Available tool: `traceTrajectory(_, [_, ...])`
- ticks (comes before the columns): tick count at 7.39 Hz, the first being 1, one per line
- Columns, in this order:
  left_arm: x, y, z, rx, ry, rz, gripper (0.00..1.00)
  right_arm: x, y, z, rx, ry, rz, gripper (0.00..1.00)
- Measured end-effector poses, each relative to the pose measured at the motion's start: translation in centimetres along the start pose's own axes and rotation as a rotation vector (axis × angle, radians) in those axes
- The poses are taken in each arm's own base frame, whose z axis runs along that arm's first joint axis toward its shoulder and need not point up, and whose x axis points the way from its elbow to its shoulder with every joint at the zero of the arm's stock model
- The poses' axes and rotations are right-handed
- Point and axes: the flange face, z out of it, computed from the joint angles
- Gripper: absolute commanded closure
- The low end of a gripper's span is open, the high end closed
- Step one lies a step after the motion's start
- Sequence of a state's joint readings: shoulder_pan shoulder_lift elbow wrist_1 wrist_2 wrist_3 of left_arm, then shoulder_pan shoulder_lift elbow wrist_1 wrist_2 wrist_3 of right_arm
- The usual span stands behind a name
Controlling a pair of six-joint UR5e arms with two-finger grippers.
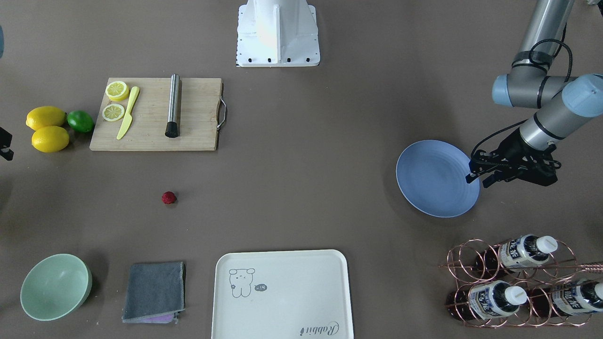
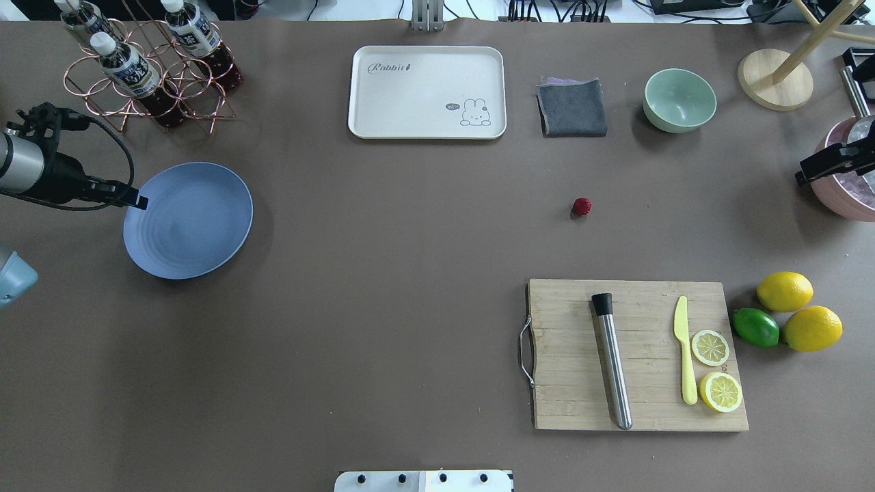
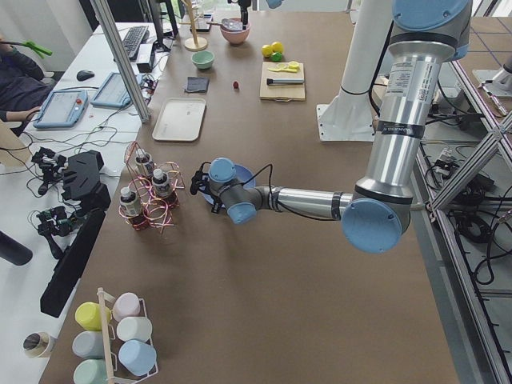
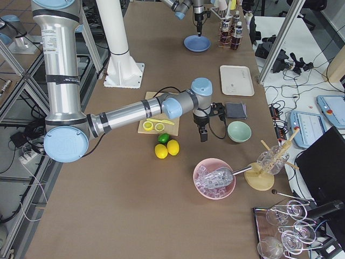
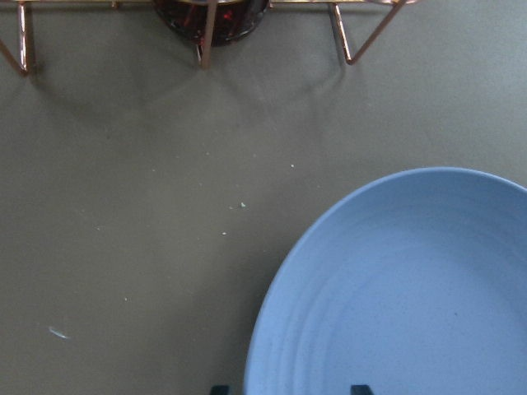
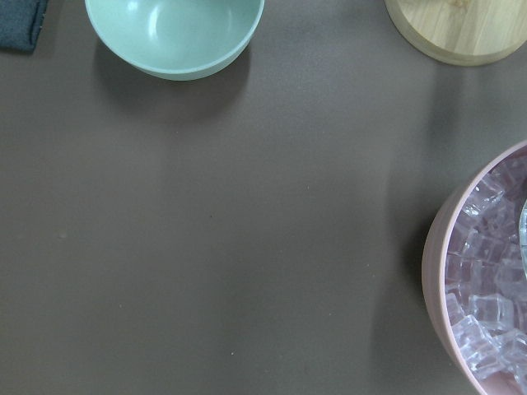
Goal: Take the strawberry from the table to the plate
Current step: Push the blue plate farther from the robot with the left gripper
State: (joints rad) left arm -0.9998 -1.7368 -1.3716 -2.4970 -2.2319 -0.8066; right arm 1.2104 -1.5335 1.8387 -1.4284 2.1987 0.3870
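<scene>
- Front-facing view: the one strawberry (image 1: 168, 197) lay untouched on the table (image 1: 301, 197), well apart from the left gripper (image 1: 476, 177), which hovered over the rim of the single plate (image 1: 431, 181). The pick had not begun.
- Overhead view: the right gripper (image 2: 828, 164) hung nearer the berry, and whether it was open or closed could not be told. Beyond it lay two lemons (image 2: 785, 291) and one lime (image 2: 755, 326).
- Left wrist view: the fingertips (image 5: 359, 388) stood spread apart, holding nothing.

Matt table (image 1: 301, 188), wooden board (image 1: 198, 117), perhaps bumpy strawberry (image 1: 168, 197)
</scene>
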Motion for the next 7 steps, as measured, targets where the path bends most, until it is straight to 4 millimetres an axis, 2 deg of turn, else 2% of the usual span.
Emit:
traceTrajectory(1, [-0.2, 0.0, 0.1, -0.002, -0.002, -0.001, 0.5, 0.0, 0.0, 0.0, 0.001, 0.0, -0.001, 0.01])
traceTrajectory(2, [-0.1, -0.1, 0.2, -0.001, -0.002, 0.0, 0.69, 0.0, 0.0, 0.0, 0.002, 0.0, -0.001, 0.01])
traceTrajectory(3, [0.1, -0.2, 0.2, -0.001, 0.0, 0.002, 0.81, 0.0, -0.1, 0.0, 0.002, 0.0, -0.002, 0.01])
traceTrajectory(4, [0.4, -0.3, 0.4, -0.001, 0.002, 0.002, 0.82, -0.1, -0.1, 0.1, 0.002, -0.001, -0.003, 0.01])
traceTrajectory(5, [0.6, -0.4, 0.6, -0.002, 0.003, 0.004, 0.88, -0.1, -0.1, 0.1, 0.002, -0.001, -0.002, 0.01])
traceTrajectory(6, [0.9, -0.7, 0.8, -0.003, 0.004, 0.006, 1.0, -0.1, -0.2, 0.1, 0.002, -0.001, -0.002, 0.01])
traceTrajectory(7, [1.1, -1.0, 1.0, -0.002, 0.005, 0.009, 1.0, -0.1, -0.2, 0.1, 0.003, 0.0, -0.003, 0.01])
